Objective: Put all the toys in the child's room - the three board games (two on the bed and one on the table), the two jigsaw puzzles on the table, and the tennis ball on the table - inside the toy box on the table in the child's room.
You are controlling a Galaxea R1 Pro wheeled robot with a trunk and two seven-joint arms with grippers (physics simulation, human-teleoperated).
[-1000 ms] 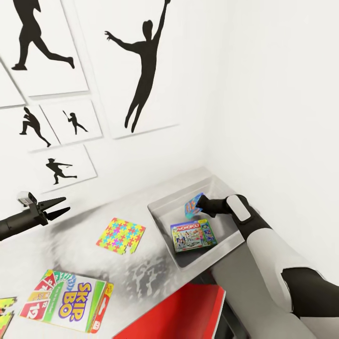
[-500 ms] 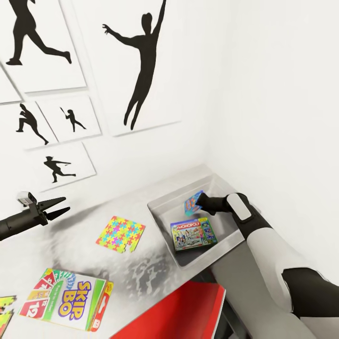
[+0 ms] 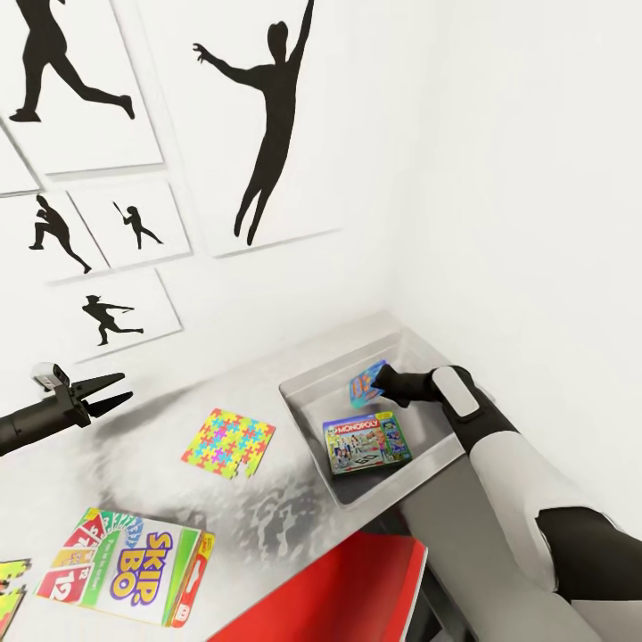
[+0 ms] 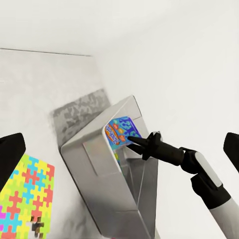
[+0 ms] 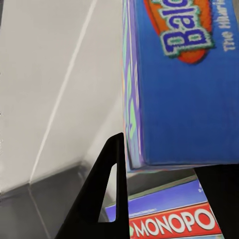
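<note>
My right gripper point(image 3: 379, 385) is shut on the small blue board game point(image 3: 365, 383), holding it tilted on edge above the far end of the toy box point(image 3: 301, 403). The Monopoly board game point(image 3: 366, 443) lies flat inside the box. In the right wrist view the blue game point(image 5: 184, 84) hangs just above Monopoly point(image 5: 174, 224), beside one dark finger point(image 5: 107, 199). Skip-Bo point(image 3: 125, 566) lies on the table point(image 3: 267, 517) at the near left. One jigsaw puzzle point(image 3: 229, 442) lies left of the box, another point(image 3: 7, 588) at the picture's edge. My left gripper point(image 3: 120, 390) hovers open. The tennis ball and bed are out of view.
The toy box sits in the table's far right corner, close to two white walls, the left one with black athlete pictures point(image 3: 267, 125). A red flat surface point(image 3: 339, 593) shows below the table's near edge, beside my right arm.
The head camera shifted slightly. My right gripper and the blue game have barely moved over the toy box. The left arm has stayed still.
</note>
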